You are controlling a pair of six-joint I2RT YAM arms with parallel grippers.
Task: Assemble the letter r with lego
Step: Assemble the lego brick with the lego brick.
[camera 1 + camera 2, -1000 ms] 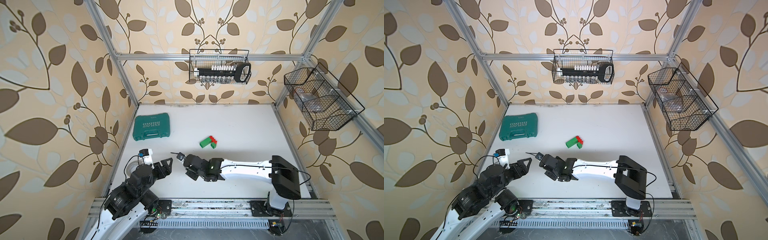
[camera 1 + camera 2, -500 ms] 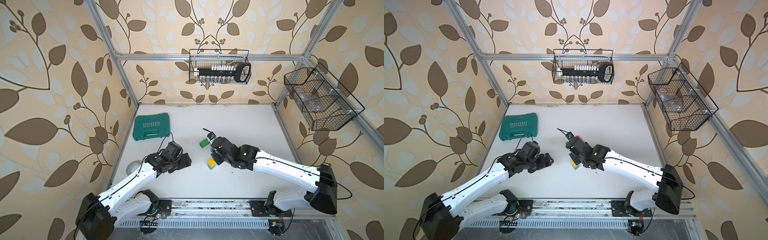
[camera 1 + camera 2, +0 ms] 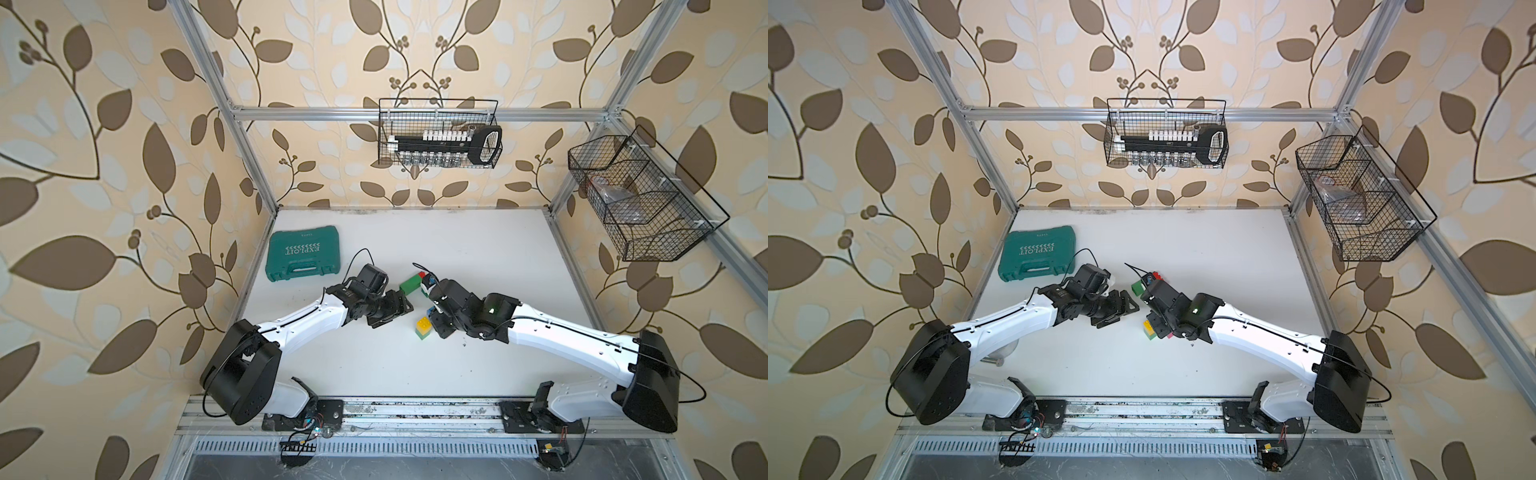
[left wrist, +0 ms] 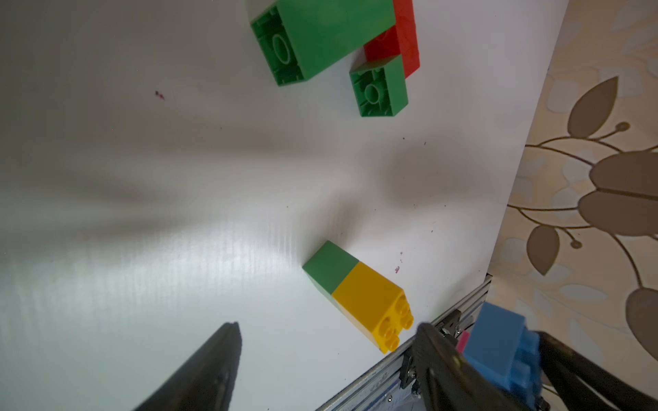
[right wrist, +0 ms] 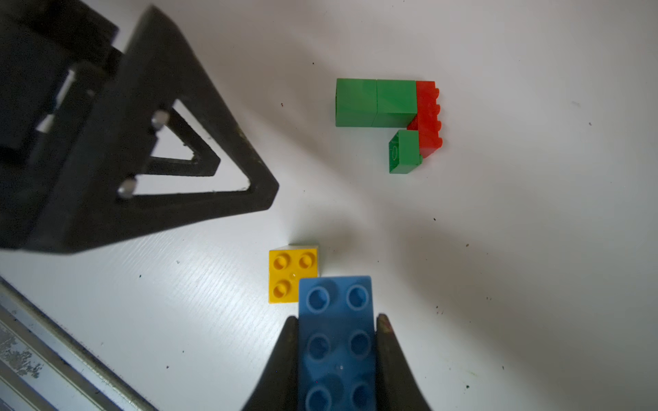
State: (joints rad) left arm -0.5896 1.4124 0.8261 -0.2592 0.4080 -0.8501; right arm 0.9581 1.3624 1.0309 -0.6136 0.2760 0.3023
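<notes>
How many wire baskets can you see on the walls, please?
2: the back-wall basket, holding tools, and the right-wall basket. No others seem hidden.

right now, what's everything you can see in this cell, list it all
green and red lego cluster: one, green bricks joined to a red one, lying mid-table
yellow-on-green stack: one, yellow brick on a green one, upright, apart from the cluster
blue brick: one, blue, oblong, held close beside the stack
pink brick: one, pink, against the blue brick, mostly hidden
tool case: one, teal, shut, far left of the table
back basket: one, black wire, on the back wall
socket rack: one, black and white, in the back basket
side basket: one, black wire, on the right wall
table: one, white
left gripper: open, empty, near the stack
right gripper: shut on the blue brick
</notes>
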